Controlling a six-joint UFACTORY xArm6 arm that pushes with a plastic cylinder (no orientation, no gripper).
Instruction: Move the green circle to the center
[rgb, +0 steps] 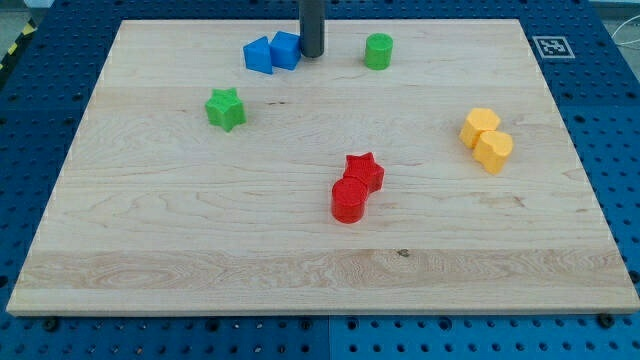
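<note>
The rod was held upright near the view's top, my tip (312, 54) touching the blue cube (286, 50); no jaws were carried. The green circle (378, 51) stood to the tip's right, apart, by the wooden board's (200, 250) top edge.

My tip (312, 54) stands on the tabletop (150, 250) near the view's top edge, just right of two blue blocks (272, 53) that touch each other. The green circle (378, 51) lies to the tip's right, apart from it. The green star (226, 109) sits below-left of the blue pair. Near the middle, the red star (364, 171) touches the red circle (349, 201) below it. Two yellow blocks (487, 140) touch at the view's right
</note>
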